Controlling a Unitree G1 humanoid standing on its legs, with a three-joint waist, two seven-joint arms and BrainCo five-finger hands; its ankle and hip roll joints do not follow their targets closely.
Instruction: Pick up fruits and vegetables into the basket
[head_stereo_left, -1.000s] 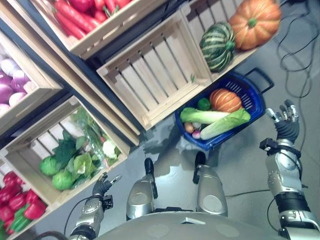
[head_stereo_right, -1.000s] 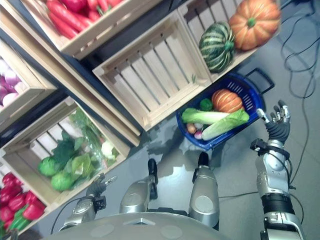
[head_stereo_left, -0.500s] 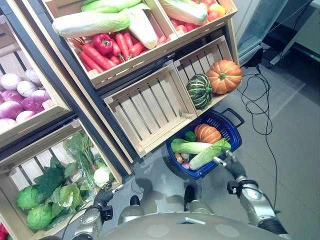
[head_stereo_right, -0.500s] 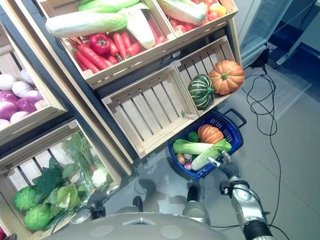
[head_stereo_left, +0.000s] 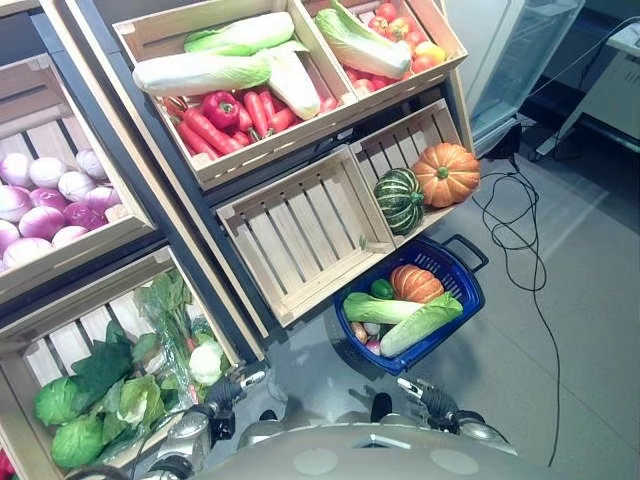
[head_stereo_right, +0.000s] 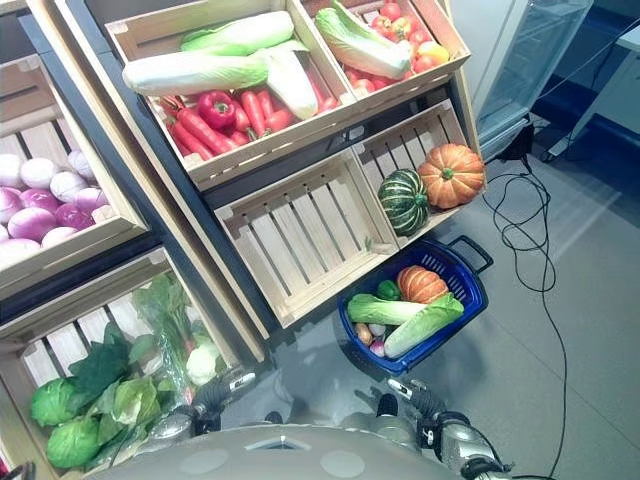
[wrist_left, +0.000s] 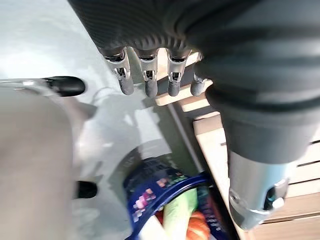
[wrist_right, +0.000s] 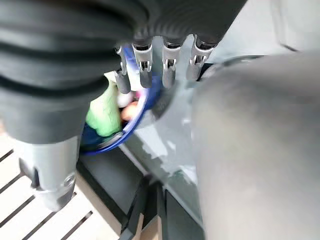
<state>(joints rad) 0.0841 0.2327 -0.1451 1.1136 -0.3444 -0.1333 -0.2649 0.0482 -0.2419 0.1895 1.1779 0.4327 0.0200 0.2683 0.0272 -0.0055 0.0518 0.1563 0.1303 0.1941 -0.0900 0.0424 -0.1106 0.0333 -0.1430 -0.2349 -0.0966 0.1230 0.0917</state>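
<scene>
Both hands, left (head_stereo_left: 232, 388) and right (head_stereo_left: 425, 396), empty, fingers apparently relaxed; basket (head_stereo_left: 462, 275) beyond right.

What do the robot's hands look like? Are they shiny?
Yes, partly. The left hand and the right hand each have shiny silver fingers with dark rounded tips. A dark ribbed cover, a bit like a rubber sleeve, wraps the back of each hand and the wrist. The thumb, standing apart from the fingers, is a thick silver-grey tube with a dark top. The arms behind them are silver-grey too.
</scene>
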